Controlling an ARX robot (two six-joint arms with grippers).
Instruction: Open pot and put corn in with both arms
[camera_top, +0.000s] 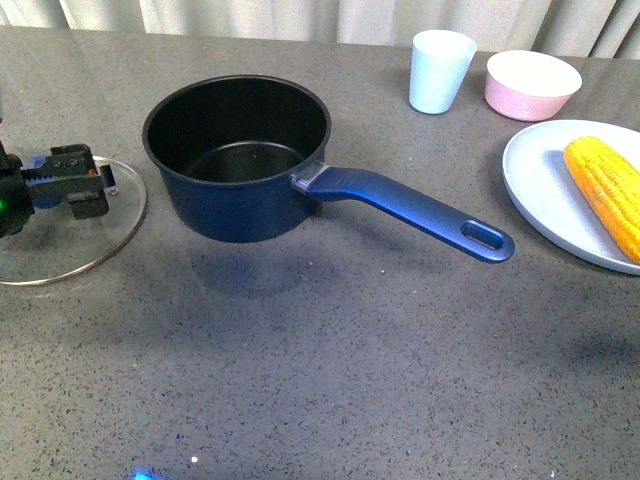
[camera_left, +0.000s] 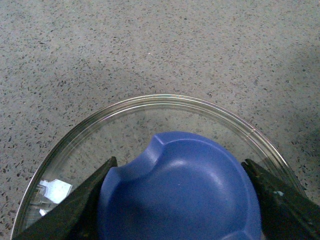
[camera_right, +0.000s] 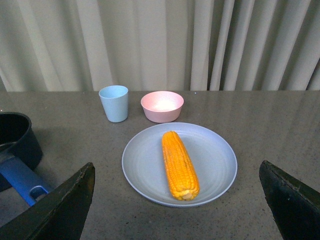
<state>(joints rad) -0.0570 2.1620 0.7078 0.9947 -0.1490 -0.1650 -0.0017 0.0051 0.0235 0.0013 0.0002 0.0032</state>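
Yellow-orange corn (camera_right: 180, 164) lying on pale plate (camera_right: 145, 175), right of pot (camera_top: 236, 160), well apart. Pot uncovered, mid-table, handle toward plate. Glass lid (camera_top: 60, 250) flat on table (camera_top: 320, 380) left of pot, blue knob (camera_left: 180, 200) clamped by left gripper (camera_left: 179, 169). Right gripper (camera_right: 176, 170) spread wide, holding nothing, facing corn. Pale blue cup (camera_top: 441, 70) and pink bowl (camera_top: 532, 85) behind plate.

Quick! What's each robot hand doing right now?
Left hand: closed on the blue knob of the glass lid.
Right hand: open, holding nothing.
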